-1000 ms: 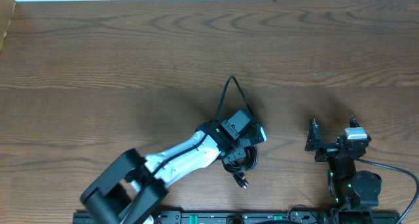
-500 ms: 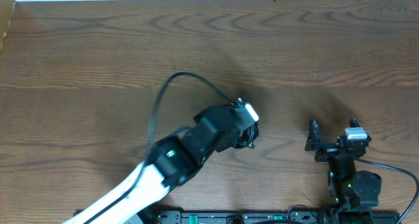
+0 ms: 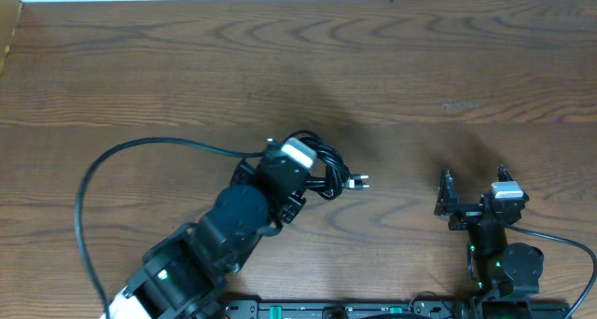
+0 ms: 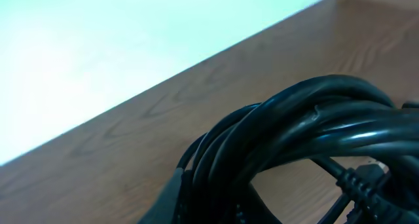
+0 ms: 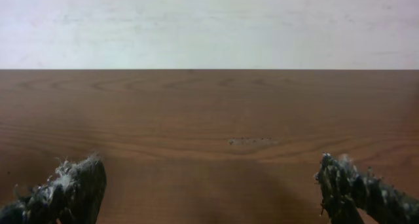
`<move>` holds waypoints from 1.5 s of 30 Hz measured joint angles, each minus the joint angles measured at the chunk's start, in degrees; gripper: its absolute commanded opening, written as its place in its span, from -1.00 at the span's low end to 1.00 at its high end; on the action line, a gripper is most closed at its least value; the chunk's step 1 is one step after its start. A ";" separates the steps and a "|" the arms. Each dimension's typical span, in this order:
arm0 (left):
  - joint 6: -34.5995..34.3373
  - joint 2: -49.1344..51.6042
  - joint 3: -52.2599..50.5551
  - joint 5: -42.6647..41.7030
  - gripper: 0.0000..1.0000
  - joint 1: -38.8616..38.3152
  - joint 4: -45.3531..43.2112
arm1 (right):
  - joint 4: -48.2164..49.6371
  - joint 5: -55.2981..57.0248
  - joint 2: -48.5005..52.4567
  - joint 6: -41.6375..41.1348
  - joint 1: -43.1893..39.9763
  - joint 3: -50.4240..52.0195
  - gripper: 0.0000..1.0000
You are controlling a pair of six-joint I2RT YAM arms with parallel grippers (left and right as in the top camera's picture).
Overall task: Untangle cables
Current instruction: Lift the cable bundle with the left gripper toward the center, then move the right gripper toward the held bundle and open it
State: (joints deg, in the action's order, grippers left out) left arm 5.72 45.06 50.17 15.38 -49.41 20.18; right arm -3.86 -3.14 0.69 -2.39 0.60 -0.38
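- Black cables [image 3: 324,166]: thin cords wound into one tight bundle, left of desk centre, toward the near edge.
- One short cord end sticks out of the bundle to the right, ending in a small silvery plug [image 3: 359,180]. Whether the plug touches the wood cannot be told from overhead.
- Left gripper [image 3: 310,177]: sits right at the bundle, with the white wrist camera housing on top. The jaws look clenched on the cables, though the contact itself is hidden under the housing.
- Left wrist view: the bundle [image 4: 314,129] fills the lower right, with glossy strands lying side by side and curving together. A ribbed plug collar [image 4: 362,183] shows below them. The desk runs behind to a pale wall [image 4: 98,47].
- Thick black arm wire [image 3: 112,156]: sweeps in a wide arc from the left wrist out to the left and down toward the near edge. It is separate from the bundle.
- Right gripper [image 3: 474,187]: near the right near edge, well apart from the cables. Its jaws are spread wide and hold nothing.
- Right wrist view: two frayed, fuzzy fingertips [image 5: 69,185] sit at the lower corners, with bare wood grain between them.
- Brown wooden desk [image 3: 187,58]: a faint scuff mark [image 3: 460,105] lies far right.
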 measured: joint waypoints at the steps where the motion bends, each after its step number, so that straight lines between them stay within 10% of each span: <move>1: -0.87 -0.46 0.00 0.00 -0.85 0.00 0.44 | 0.00 0.00 0.00 0.00 0.00 0.00 0.99; 26: 3.30 -1.25 0.00 -32.48 -0.85 0.00 -0.59 | 1.49 -17.68 0.00 -21.53 0.00 -0.96 0.98; 45: -20.20 -1.22 0.00 -8.20 -0.85 0.00 -2.16 | -18.43 -30.32 22.43 -12.87 0.00 -29.24 0.99</move>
State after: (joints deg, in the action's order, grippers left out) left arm -14.48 43.83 50.17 7.18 -49.41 18.02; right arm -22.28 -33.45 23.11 -15.27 0.60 -29.63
